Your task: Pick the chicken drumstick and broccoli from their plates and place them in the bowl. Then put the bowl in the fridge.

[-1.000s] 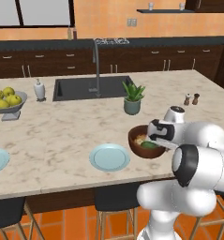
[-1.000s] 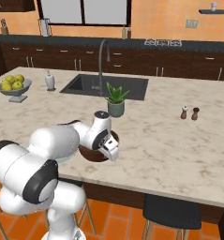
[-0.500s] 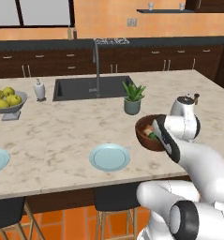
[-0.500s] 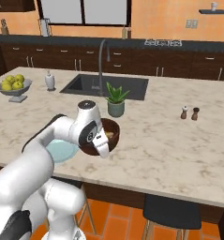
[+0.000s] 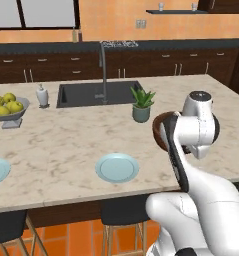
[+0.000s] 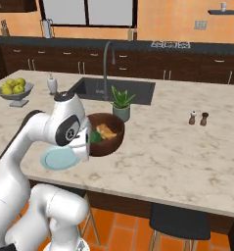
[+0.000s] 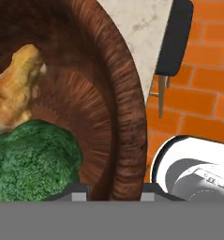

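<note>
Already loaded: chicken drumstick [image 7: 15, 89] and broccoli [image 7: 31, 159] inside bowl [image 6: 111, 142]. Hand [image 7: 111, 190] clamped on bowl rim, near surface [image 6: 187, 157] edge. Left: carry bowl into fridge.

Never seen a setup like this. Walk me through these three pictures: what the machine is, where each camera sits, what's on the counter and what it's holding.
It is a white robot arm on a driving base in a rendered kitchen. Two pictures come from cameras on the base, behind the arm to its left and right. The third looks along the gripper from the hand.

In the hand view the gripper's two tips straddle the rim of the brown bowl, one inside and one outside, so it is shut on the bowl. Inside lie the drumstick and the broccoli.

On the counter are two empty blue plates, a fruit bowl, a potted plant, a soap bottle, a sink and two shakers.
</note>
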You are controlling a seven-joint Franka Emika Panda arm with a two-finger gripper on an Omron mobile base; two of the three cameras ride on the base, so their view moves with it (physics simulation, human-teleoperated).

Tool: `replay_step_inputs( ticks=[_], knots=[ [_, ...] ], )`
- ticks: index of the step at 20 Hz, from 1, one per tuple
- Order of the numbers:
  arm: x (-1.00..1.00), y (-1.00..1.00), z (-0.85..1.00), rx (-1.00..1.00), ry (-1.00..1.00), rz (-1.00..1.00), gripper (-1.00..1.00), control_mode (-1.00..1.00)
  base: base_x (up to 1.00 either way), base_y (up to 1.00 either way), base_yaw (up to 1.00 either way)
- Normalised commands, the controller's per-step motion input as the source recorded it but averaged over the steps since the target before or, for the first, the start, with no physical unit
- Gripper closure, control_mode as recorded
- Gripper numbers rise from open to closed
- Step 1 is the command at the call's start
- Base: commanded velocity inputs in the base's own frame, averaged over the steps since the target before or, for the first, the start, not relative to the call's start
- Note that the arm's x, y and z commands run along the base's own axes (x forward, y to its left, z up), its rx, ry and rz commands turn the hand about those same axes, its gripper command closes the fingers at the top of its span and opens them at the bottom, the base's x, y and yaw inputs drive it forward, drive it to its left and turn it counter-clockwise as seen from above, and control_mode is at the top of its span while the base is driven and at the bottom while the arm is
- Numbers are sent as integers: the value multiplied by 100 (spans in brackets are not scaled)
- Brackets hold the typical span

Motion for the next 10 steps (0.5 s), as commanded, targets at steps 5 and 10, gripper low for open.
replay_step_inputs(
  ticks=[5,10],
  knots=[
    [-69,6,37,6,-9,-26,100,-100,0,0,0],
    [-81,8,52,6,-8,-13,100,-100,0,0,0]
  ],
)
